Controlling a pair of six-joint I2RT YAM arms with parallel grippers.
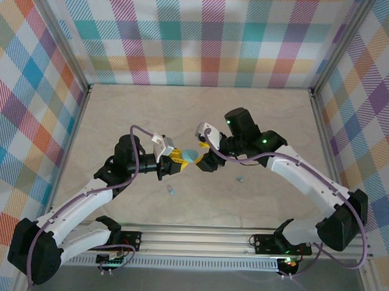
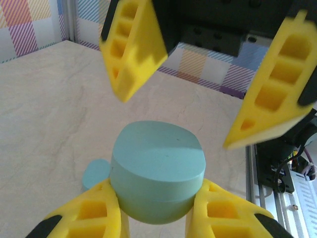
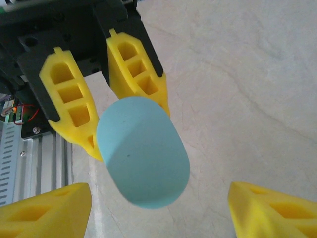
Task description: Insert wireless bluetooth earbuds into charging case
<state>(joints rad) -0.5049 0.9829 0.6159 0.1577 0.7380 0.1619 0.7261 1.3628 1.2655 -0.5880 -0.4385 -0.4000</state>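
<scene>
Earbuds (image 1: 172,191) — specks, too small to resolve, case (image 2: 157,168) underside hidden between left fingers (image 2: 94,213)

Both arms reach in from the near edge and meet in the middle, grippers facing each other. The left arm (image 1: 84,199) comes in low from the left, and the left gripper (image 1: 179,159) has its fingers (image 2: 96,213) pressed against both sides of the case (image 2: 157,171). The right arm (image 1: 308,181) arcs in from the right. The right gripper (image 1: 202,153) spreads its fingers (image 3: 270,208) wide around the case's far end, apart from it.

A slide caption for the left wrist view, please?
Left gripper grips the blue case; right gripper faces it, jaws open.
</scene>
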